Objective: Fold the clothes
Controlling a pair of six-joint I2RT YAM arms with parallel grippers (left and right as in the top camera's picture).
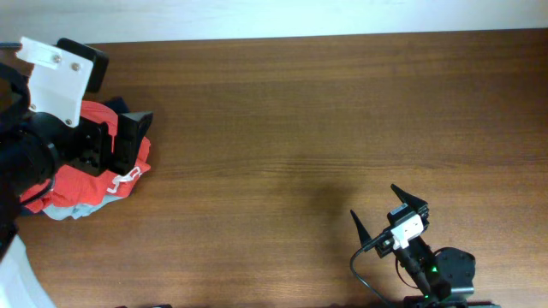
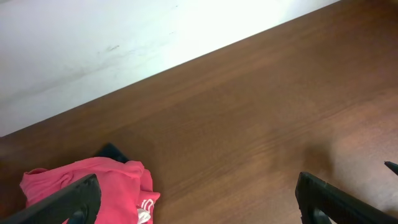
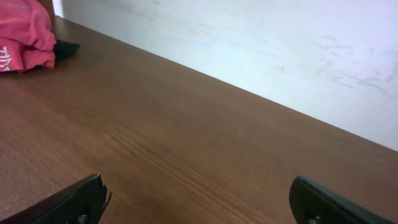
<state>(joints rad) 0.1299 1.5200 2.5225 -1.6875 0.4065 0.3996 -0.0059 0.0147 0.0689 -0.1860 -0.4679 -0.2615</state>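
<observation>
The table is brown wood with fine, darker grain. At its left edge lies a red shirt with white print, touching a pale blue garment and a navy garment.

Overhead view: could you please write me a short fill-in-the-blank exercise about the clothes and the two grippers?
1. The clothes show mostly ___ fabric on top.
2. The left gripper above them has its jaws ___.
3. The right gripper holds ___.
Missing words: red; open; nothing.
</observation>
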